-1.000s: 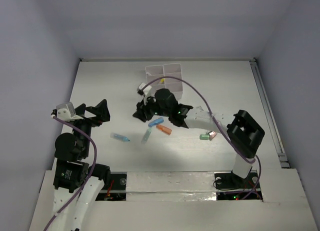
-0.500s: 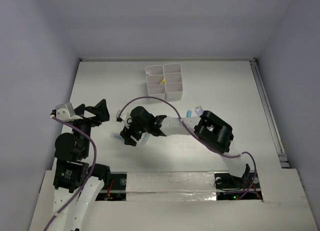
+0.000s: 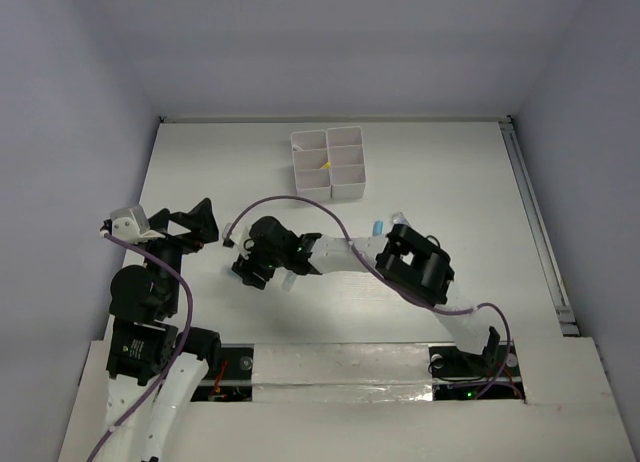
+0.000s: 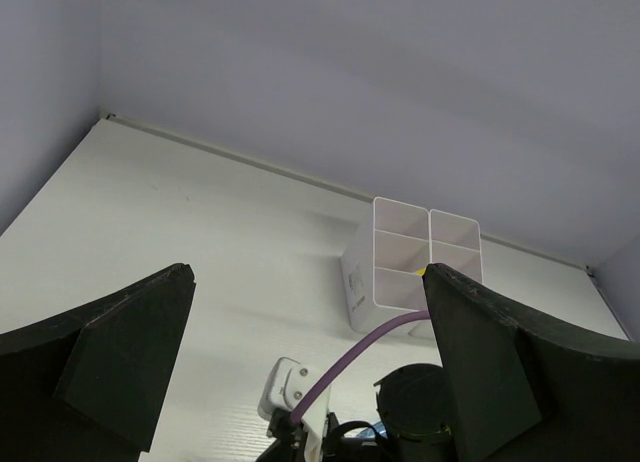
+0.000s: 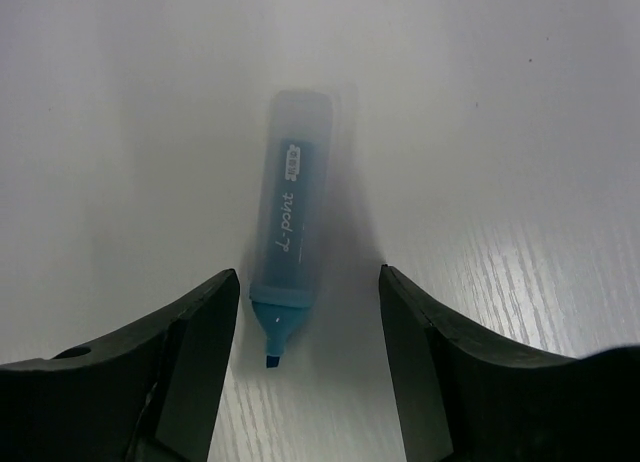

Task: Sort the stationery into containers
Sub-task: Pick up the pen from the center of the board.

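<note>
A short blue marker lies flat on the white table with its chisel tip bare and pointing toward the camera. My right gripper is open and low over it. The marker's tip end sits between the fingers, close to the left finger, and touches neither. In the top view the right gripper is left of centre and hides the marker. The white six-cell containers stand at the back, with a yellow-tipped item in one cell. My left gripper hovers open and holds nothing.
A small blue item lies beside the right arm's elbow. The right forearm stretches across the middle of the table and covers whatever is beneath it. In the left wrist view the containers stand beyond the purple cable.
The right arm swung from beside the containers leftward and down over the blue marker, then edged a little further left. Most of the markers seen earlier mid-table are now hidden under it. The left arm stayed still.
</note>
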Robot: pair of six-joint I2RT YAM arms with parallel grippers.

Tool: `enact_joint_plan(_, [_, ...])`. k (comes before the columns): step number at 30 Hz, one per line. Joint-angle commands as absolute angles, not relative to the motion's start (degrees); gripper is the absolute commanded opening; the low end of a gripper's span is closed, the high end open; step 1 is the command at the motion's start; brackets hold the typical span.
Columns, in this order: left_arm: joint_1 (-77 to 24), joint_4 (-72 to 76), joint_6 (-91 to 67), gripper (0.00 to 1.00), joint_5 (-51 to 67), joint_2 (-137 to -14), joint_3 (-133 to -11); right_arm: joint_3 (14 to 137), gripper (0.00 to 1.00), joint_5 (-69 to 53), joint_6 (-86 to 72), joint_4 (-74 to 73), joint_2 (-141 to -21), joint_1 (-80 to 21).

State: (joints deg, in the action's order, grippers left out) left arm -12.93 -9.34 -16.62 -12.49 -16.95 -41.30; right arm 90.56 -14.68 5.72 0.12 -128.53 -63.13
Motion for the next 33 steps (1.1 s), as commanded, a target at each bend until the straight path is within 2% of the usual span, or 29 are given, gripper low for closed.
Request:
enact_joint_plan(1, [-13.3, -7.9, -17.2, 0.99, -13.4, -16.5, -42.5, 92.1, 0.62, -10.1, 7.6, -2.7, -130.9, -65.1])
enact_joint_plan(10, [-13.3, -8.3, -17.8, 0.99, -14.3, -16.3, -42.6, 87.0, 0.51, -5.1, 9.8, 2.2, -129.6, -65.7])
enact_joint_plan(13, [-13.3, -8.3, -18.0, 0.99, -14.2, -16.3, -42.7, 85.6, 0.39, -4.7, 10.5, 4.2, -129.6, -65.7])
enact_joint_plan(14, [-13.3, -8.3, -18.0, 0.99, -13.6, -16.4, -42.8, 85.3, 0.31, -4.7, 10.6, 4.8, -129.6, -65.7])
enact_joint_plan(15, [-13.3, -8.2, -18.1, 0.99, -13.2, -16.9, -42.9, 84.9, 0.27, -4.5, 10.9, 6.1, -128.9, -65.7])
enact_joint_plan(20, [-13.3, -9.4, -18.6, 0.99, -12.1, -18.9, -43.9, 82.6, 0.15, -5.3, 12.0, 10.7, -124.6, -65.7])
enact_joint_plan(29, [-13.3, -14.1, -22.1, 0.99, -9.6, -21.1, -46.7, 83.1, 0.12, -7.1, 17.3, 7.2, -117.1, -65.7])
enact_joint_plan(33, [-13.3, -14.7, -23.2, 0.99, -6.7, -21.7, -46.3, 81.3, 0.12, -9.1, 17.4, 3.3, -110.9, -62.7])
